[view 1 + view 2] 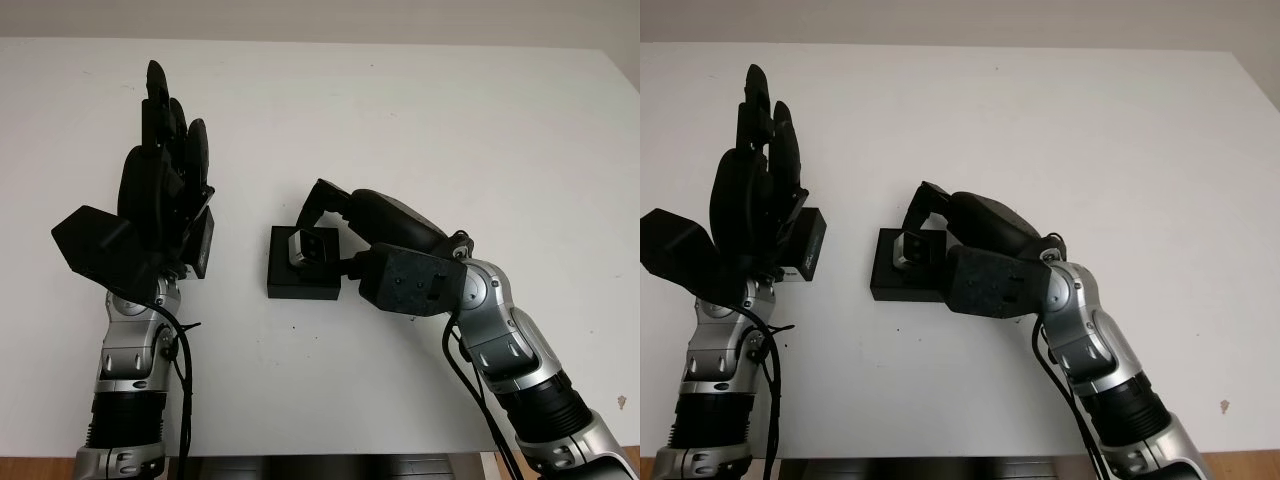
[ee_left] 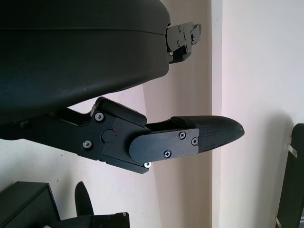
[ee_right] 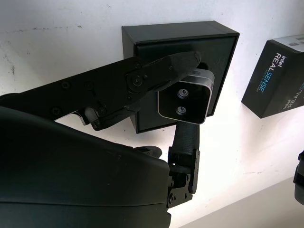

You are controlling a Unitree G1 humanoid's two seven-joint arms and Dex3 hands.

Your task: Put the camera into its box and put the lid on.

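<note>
Right hand (image 1: 335, 235) fingers (image 3: 185, 61) pinch RealSense camera (image 3: 185, 101) over open black box (image 1: 303, 267) at bench (image 1: 420, 120) centre. Camera small, rigid, smooth; lens face fragile, so grip sides. Left hand (image 1: 165, 180) raised, open, beside lid (image 1: 808, 243).

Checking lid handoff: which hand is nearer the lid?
Left. The left hand is raised, open, right beside the lid. The right hand is across the box, fingers shut on the camera.
</note>
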